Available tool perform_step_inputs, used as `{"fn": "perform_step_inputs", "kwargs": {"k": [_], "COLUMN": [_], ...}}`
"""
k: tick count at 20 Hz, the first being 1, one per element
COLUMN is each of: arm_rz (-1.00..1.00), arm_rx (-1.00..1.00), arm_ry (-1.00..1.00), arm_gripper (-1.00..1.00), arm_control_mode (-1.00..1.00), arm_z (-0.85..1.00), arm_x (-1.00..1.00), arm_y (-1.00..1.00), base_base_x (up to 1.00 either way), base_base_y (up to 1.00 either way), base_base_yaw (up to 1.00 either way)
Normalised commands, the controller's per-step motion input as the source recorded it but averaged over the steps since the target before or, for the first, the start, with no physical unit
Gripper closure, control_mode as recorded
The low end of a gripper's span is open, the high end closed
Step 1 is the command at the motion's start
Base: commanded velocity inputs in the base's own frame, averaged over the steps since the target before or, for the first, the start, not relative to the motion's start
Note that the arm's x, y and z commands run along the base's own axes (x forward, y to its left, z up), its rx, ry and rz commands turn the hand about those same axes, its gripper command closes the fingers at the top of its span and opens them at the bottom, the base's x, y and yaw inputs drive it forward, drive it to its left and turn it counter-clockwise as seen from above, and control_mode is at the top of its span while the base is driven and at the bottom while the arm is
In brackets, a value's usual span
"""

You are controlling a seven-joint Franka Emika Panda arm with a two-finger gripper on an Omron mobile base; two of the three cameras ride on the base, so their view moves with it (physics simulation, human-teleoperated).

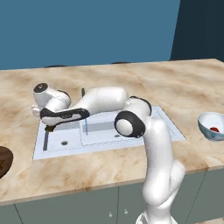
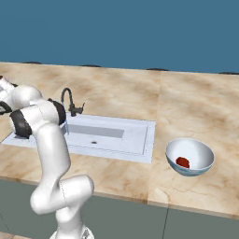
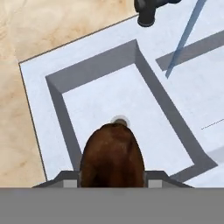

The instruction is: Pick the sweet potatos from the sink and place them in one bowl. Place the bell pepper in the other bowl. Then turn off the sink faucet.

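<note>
Sweet potatoes are being moved: at far left the dark brown wooden bowl (image 1: 3,161) waits on the desk; one brown oval potato (image 3: 112,155) is held in the claw (image 3: 112,183) above the pale grey-white sink (image 3: 131,109); carrying leftward is needed next.

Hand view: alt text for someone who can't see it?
A brown sweet potato sits clamped between the tool's two finger tips, above the smaller compartment of the pale sink, covering part of the round drain. At the top, the dark faucet sends a thin blue stream into the neighbouring compartment.
</note>
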Motion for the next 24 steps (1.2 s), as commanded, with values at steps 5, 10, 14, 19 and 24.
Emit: {"fn": "perform_step_inputs", "kwargs": {"k": [5,10,14,19,24], "arm_rz": [0.08,0.14,0.15,0.15,0.2], "arm_rx": [0.29,0.27,0.21,0.13,0.0], "arm_ry": [-0.26,0.03,0.11,0.13,0.16], "arm_gripper": [1.0,1.0,1.0,1.0,1.0], "arm_control_mode": [-1.0,-1.0,-1.0,-1.0,-1.0], "arm_z": [0.5,1.0,1.0,1.0,0.42], "arm_x": [-1.0,-0.95,-0.94,-0.67,-0.07], "arm_y": [0.0,0.0,0.01,0.09,0.47], "base_base_x": [0.0,0.0,0.0,0.0,0.0], "base_base_y": [0.0,0.0,0.0,0.0,0.0], "base_base_yaw": [0.0,0.0,0.0,0.0,0.0]}}
